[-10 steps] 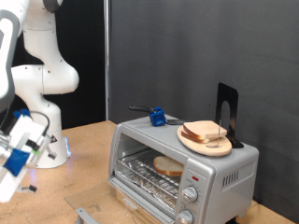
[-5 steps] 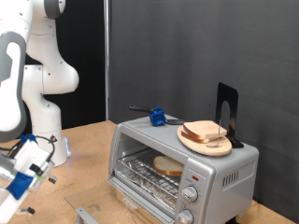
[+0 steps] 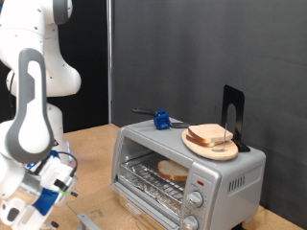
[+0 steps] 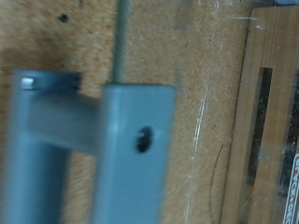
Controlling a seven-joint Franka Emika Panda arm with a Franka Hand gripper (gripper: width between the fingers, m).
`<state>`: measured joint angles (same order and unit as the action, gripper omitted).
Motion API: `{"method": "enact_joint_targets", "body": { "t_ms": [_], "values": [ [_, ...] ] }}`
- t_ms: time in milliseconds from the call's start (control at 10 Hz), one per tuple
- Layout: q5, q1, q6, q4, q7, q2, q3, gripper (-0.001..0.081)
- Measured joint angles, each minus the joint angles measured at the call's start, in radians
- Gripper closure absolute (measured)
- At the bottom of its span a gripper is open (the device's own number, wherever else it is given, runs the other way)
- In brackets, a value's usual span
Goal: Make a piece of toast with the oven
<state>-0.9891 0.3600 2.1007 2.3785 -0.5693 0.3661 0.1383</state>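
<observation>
Down low at the exterior view's bottom left, the gripper (image 3: 43,192) hangs close over the wooden table (image 3: 91,144), right by the oven's open door; whether its fingers are spread or pinched I cannot tell, and nothing shows between them. The wrist view is filled by a blurred grey bar (image 4: 93,149) with a small hole in it, lying over the cork-like tabletop, with a wooden panel (image 4: 271,103) along one edge. Further along, the oven (image 3: 187,168) sits on the table towards the exterior view's right, and through its open front a piece of toast (image 3: 174,172) lies on the wire rack inside. On the oven's roof rests a round wooden plate (image 3: 210,145) carrying more bread (image 3: 211,134). Behind that stand a black-handled tool (image 3: 161,119) and a black upright stand (image 3: 234,117), both on the oven top against the dark backdrop.
</observation>
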Motion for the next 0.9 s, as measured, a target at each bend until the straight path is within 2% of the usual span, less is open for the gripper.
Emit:
{"method": "enact_joint_targets", "body": {
  "t_ms": [200, 400, 900],
  "values": [
    [-0.016, -0.016, 0.0, 0.013, 0.0, -0.001, -0.033, -0.0002],
    [-0.017, -0.02, -0.04, 0.022, 0.0, -0.019, -0.052, -0.0002],
    [0.008, 0.004, -0.255, 0.057, 0.046, -0.173, -0.032, -0.0002]
  ]
}}
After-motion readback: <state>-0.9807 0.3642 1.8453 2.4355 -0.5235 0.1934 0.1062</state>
